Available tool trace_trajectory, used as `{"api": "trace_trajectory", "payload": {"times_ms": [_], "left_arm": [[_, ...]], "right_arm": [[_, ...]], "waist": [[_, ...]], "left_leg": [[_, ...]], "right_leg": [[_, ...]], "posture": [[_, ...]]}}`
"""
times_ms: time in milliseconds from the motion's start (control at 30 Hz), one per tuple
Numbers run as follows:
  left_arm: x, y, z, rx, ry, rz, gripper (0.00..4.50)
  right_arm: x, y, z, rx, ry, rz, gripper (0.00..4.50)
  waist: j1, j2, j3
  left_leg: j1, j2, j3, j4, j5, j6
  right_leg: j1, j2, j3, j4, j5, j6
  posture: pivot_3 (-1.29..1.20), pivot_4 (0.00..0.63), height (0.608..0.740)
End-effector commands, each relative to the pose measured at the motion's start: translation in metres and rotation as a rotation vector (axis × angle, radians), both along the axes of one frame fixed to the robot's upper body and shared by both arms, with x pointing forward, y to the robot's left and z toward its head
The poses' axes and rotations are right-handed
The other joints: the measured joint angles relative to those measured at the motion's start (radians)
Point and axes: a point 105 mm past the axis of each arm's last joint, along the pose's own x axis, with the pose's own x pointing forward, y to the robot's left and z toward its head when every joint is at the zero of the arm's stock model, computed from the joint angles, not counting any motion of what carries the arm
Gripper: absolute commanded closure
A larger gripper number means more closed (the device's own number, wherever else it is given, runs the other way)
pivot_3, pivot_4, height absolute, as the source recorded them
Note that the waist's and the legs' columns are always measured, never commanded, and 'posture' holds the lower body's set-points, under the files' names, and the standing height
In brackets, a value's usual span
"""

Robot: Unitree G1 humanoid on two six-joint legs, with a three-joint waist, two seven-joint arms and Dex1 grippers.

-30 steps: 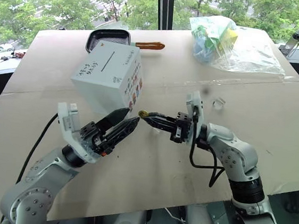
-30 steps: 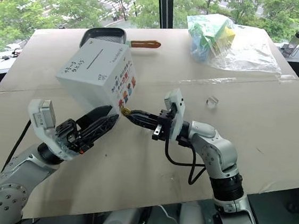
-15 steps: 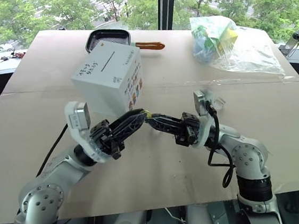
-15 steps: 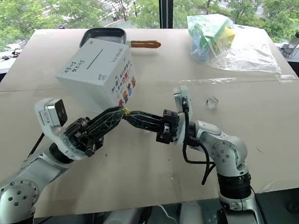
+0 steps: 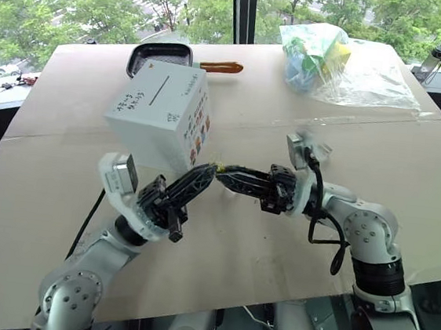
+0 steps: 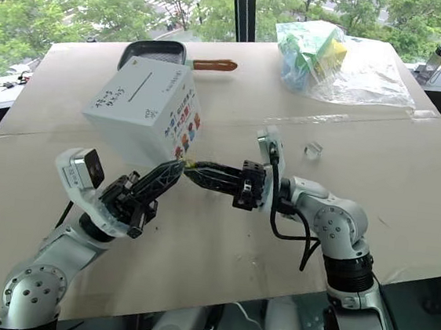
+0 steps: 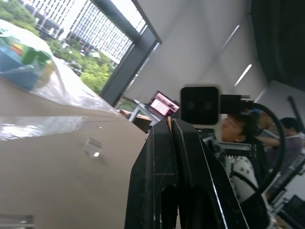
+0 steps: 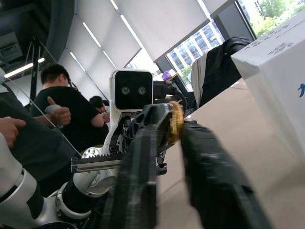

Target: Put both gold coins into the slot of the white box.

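The yellowish gold coin [image 8: 176,122] is a thin, stiff, slick disc, light and far smaller than a finger, so it probably needs pinching flat across its faces near the fingertips, where a slight tilt could let it squirt out. It sits in mid-air just in front of the white box [image 5: 159,114], at the spot where the two tools meet tip to tip. The left tool [image 5: 206,176] is clenched on the coin; the right tool [image 5: 221,174] stands with its fingers parted either side of it, apparently letting go. A small clear block [image 6: 312,151] lies well apart on the counter [image 5: 408,177]. The slot [image 5: 159,89] on the box's top face is narrow, so the coin must enter edge-on. The counter is flat, smooth cardboard; a black pan [image 5: 161,52] and a clear bag [image 5: 338,63] stand beyond, with free room around the box.
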Motion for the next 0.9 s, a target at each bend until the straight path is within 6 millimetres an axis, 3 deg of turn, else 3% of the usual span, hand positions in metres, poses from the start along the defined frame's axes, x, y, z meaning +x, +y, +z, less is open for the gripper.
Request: {"api": "trace_trajectory", "payload": {"times_ms": [33, 133, 200, 300, 433, 767, 900], "left_arm": [[0.026, 0.047, 0.026, 0.065, -0.085, 0.354, 4.50], [0.035, 0.072, 0.048, 0.090, -0.141, 0.526, 4.50], [0.044, 0.083, 0.066, 0.114, -0.162, 0.630, 4.50], [0.054, 0.096, 0.083, 0.168, -0.172, 0.754, 4.50], [0.067, 0.110, 0.082, 0.261, -0.127, 0.879, 4.50], [0.091, 0.095, 0.062, 0.365, -0.024, 0.822, 4.50], [0.098, 0.089, 0.042, 0.507, 0.050, 0.789, 4.50]], "right_arm": [[0.018, -0.008, 0.006, -0.070, -0.203, -0.124, 2.13], [0.048, -0.019, 0.013, -0.084, -0.370, -0.301, 2.13], [0.066, -0.026, 0.027, -0.080, -0.485, -0.398, 2.13], [0.078, -0.032, 0.042, -0.093, -0.600, -0.453, 2.13], [0.078, -0.034, 0.053, -0.100, -0.653, -0.439, 2.13], [0.068, -0.030, 0.058, -0.087, -0.672, -0.378, 2.13], [0.068, -0.032, 0.056, -0.088, -0.669, -0.383, 2.13]], "waist": [[0.002, 0.000, 0.000], [0.001, -0.001, 0.000], [0.000, -0.001, 0.000], [0.000, -0.001, 0.000], [-0.001, -0.001, 0.000], [-0.003, -0.001, 0.000], [-0.002, -0.001, 0.000]], "left_leg": [[0.000, 0.000, 0.000, 0.000, 0.000, 0.000], [0.000, 0.000, 0.000, 0.000, 0.000, 0.000], [0.000, 0.000, 0.001, 0.000, 0.000, 0.000], [0.000, 0.000, 0.000, 0.000, 0.000, -0.001], [0.000, 0.000, 0.000, -0.001, 0.000, -0.001], [-0.005, 0.000, -0.003, -0.001, 0.000, -0.001], [-0.006, 0.000, -0.004, -0.001, 0.000, -0.001]], "right_leg": [[0.000, 0.000, 0.000, 0.000, 0.000, 0.000], [0.000, 0.000, -0.001, 0.000, 0.000, 0.000], [0.000, 0.000, 0.000, 0.000, 0.000, 0.000], [-0.001, 0.000, 0.000, 0.000, 0.000, 0.000], [-0.001, 0.001, 0.000, -0.002, 0.000, 0.000], [-0.003, 0.000, -0.002, -0.006, 0.000, 0.000], [-0.003, 0.000, -0.004, -0.006, 0.000, 0.000]], "posture": [[0.00, 0.150, 0.721], [0.00, 0.150, 0.721], [0.00, 0.150, 0.721], [0.00, 0.150, 0.721], [0.00, 0.150, 0.721], [0.00, 0.150, 0.721], [0.00, 0.150, 0.721]]}}
